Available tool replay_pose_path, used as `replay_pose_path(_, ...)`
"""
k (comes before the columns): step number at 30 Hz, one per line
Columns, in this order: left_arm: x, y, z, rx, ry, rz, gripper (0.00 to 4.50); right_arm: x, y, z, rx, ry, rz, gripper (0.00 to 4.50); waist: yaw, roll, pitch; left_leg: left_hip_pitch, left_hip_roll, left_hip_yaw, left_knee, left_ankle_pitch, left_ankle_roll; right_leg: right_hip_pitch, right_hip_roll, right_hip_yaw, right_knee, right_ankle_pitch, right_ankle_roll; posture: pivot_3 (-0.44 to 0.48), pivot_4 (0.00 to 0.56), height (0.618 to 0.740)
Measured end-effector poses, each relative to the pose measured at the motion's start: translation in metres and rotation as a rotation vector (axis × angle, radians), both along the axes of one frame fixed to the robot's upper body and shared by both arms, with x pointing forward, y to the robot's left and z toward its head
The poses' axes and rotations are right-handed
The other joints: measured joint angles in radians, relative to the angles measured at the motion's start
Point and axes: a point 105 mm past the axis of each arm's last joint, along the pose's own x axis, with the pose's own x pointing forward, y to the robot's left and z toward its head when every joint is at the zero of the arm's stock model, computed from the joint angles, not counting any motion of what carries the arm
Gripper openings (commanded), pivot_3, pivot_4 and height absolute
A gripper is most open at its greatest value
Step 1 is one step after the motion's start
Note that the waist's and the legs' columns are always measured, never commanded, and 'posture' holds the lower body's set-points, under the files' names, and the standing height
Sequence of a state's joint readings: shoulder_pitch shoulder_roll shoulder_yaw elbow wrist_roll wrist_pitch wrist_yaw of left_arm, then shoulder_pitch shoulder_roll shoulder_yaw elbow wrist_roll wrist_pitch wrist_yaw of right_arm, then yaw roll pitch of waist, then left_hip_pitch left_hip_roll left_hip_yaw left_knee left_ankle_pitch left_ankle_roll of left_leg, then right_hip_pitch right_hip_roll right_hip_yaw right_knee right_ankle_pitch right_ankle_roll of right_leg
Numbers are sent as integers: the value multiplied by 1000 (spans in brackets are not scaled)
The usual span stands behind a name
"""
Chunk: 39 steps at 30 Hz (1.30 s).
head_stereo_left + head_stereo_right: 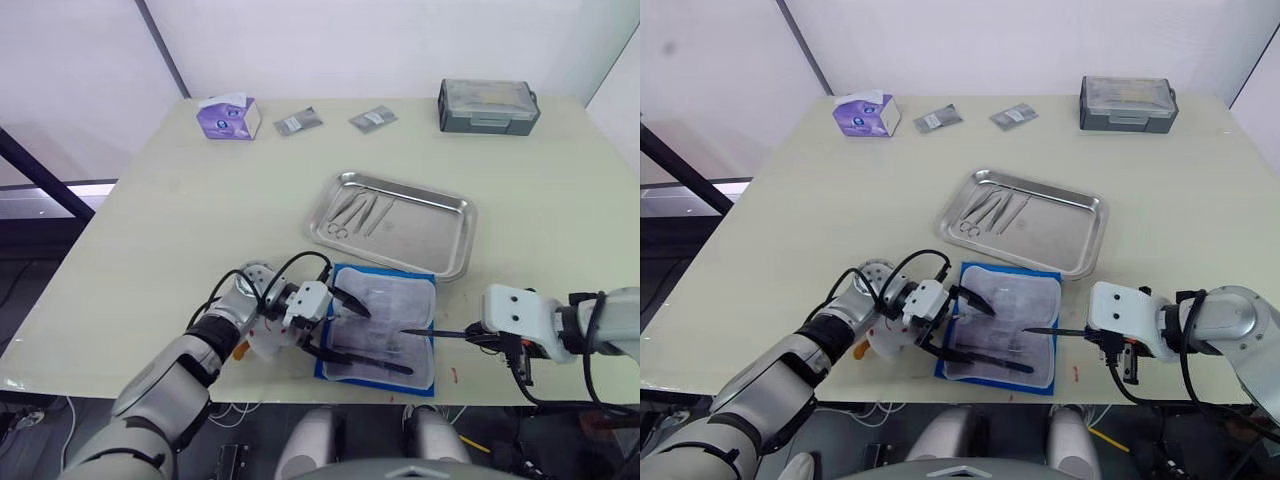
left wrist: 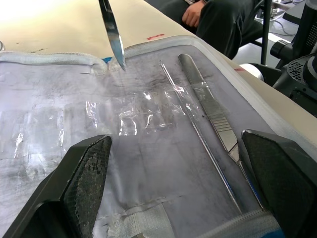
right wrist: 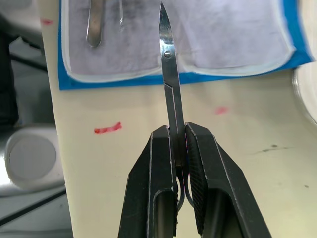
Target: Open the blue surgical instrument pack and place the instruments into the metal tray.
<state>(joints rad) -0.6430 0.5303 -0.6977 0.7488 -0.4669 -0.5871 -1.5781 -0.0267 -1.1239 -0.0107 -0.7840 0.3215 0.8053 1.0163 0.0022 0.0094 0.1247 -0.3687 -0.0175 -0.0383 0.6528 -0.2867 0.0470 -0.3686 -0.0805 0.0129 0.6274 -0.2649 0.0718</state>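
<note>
The blue surgical instrument pack [image 1: 385, 330] lies unfolded near the table's front edge, its pale lining up. On the lining rest a flat silvery handle [image 2: 208, 109] and a thin probe [image 2: 198, 134]. My left gripper [image 1: 370, 340] is open, one finger on each side of the pack's left half [image 2: 84, 183], and holds nothing. Just right of the pack, my right gripper [image 3: 179, 144] is shut on slim scissors [image 3: 171, 89] whose tip points at the pack's right edge. Behind the pack, the metal tray [image 1: 440, 240] holds several instruments [image 1: 360, 212] at its left end.
Along the far edge stand a purple tissue box [image 1: 230, 117], two small grey packets [image 1: 297, 122] [image 1: 372, 118] and a grey lidded box [image 1: 487, 105]. Small red marks [image 3: 106, 129] dot the table near the pack. A seated person [image 2: 208, 15] is beyond the front edge.
</note>
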Motion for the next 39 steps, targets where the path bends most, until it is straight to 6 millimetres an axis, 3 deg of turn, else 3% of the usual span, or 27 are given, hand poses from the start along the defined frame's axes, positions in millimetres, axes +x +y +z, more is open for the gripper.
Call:
replay_pose_path(8,0,0,0,-2,0,1,4500,35,16,25,304,-100,-163,23,1,0,0,1,0,0,0,0,0,2,0,1,0,0,0,0,150,734)
replay_pose_path(10,0,-1,0,-3,0,1,4500,55,24,32,410,-141,-261,23,0,0,0,1,0,1,0,0,0,1,0,1,0,0,0,0,150,734)
replay_pose_path(20,0,-2,0,-10,1,-1,4500,113,45,36,520,-181,-515,23,4,9,-4,0,-4,-1,0,0,0,0,-2,1,1,1,1,0,150,734)
replay_pose_path(24,0,-2,0,-13,2,3,4500,132,50,24,503,-160,-603,23,2,9,-4,0,-5,-2,0,0,0,0,-1,0,2,1,1,0,150,734)
replay_pose_path(39,0,-1,-1,-14,3,12,4500,154,54,-25,443,-72,-810,23,-7,9,-5,1,-7,-3,0,0,0,0,-2,1,6,0,2,0,150,734)
